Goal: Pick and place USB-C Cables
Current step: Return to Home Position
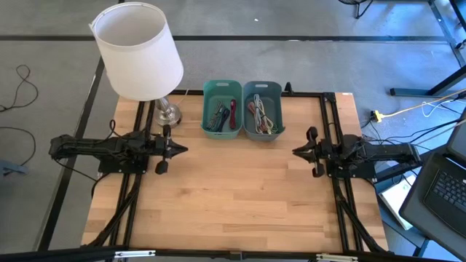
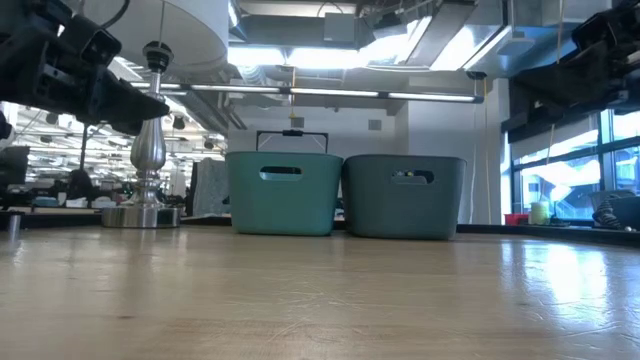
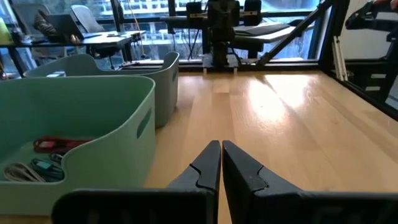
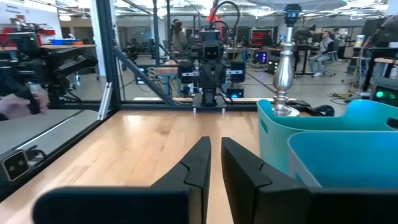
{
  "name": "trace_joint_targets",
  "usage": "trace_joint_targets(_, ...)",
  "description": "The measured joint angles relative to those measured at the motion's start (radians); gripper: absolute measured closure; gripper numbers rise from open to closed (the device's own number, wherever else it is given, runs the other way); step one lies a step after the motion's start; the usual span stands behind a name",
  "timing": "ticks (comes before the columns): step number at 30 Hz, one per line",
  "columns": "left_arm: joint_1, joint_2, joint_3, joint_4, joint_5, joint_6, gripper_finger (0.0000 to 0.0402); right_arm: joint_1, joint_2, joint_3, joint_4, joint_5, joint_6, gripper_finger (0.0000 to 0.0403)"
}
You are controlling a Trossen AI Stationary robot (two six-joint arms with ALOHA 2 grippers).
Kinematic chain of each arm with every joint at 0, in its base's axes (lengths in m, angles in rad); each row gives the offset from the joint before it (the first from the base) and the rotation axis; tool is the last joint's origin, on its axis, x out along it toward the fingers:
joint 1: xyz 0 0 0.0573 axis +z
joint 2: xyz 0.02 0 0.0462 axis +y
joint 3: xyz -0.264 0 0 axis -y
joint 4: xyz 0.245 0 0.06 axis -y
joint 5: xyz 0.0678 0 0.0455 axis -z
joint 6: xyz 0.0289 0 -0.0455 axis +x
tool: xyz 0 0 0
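Two teal bins stand side by side at the table's far edge. The left bin holds several folded cable bundles, one red and others teal and grey. The right bin holds more bundles, cream and reddish. My left gripper hovers shut over the table's left side, pointing right, short of the bins. My right gripper hovers slightly open on the right side, pointing left. Neither holds anything.
A lamp with a white shade and a metal base stands at the table's far left corner, beside the left bin. Bare wood lies between and in front of the arms. A laptop sits off the table's right.
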Motion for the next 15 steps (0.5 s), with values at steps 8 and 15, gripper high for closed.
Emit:
trace_joint_targets(8, 0.0, 0.001, 0.0, 0.004, 0.0, -0.003, 0.0397, 0.009, 0.0, 0.0, 0.0, 0.0, 0.0, 0.0359)
trace_joint_targets(15, 0.0, 0.001, 0.0, 0.007, -0.001, -0.003, 0.0395, 0.009, 0.0, 0.0, 0.0, 0.0, 0.0, 0.0359)
